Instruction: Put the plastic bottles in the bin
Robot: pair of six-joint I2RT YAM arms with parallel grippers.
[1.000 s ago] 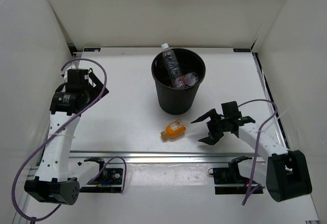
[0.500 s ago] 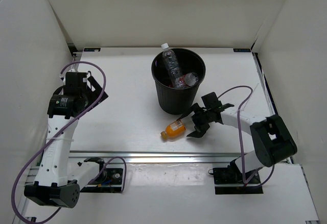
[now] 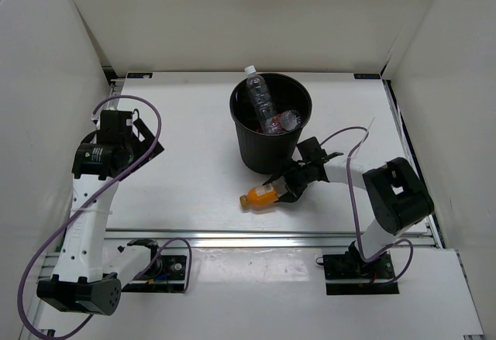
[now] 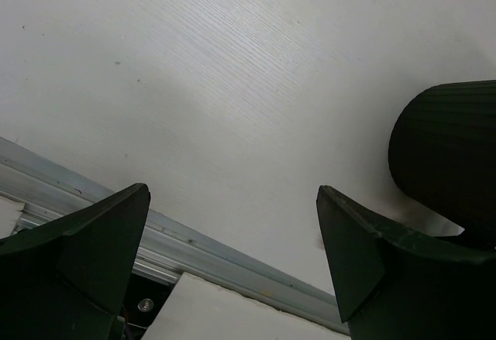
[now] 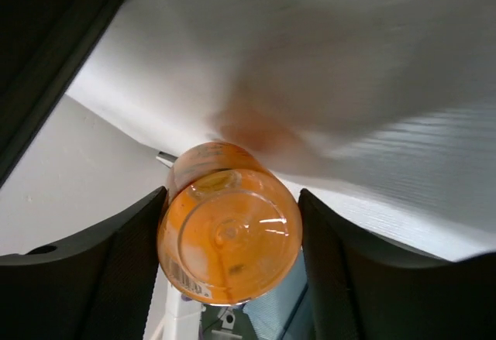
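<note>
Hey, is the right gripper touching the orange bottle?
Touching. The right wrist view shows both fingers flush against the orange bottle, with no gap on either side.

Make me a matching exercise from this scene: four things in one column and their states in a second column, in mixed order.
1 orange bottle
2 bin
3 left gripper
4 right gripper

A open, over bare table
B holds clear bottles
C lying on its side
D closed on the orange bottle

Pairs: 1-C, 2-B, 3-A, 4-D

Orange btl [image 3: 260,196] lying by bin [image 3: 267,152]; clear btls [image 3: 262,101] inside.
</note>
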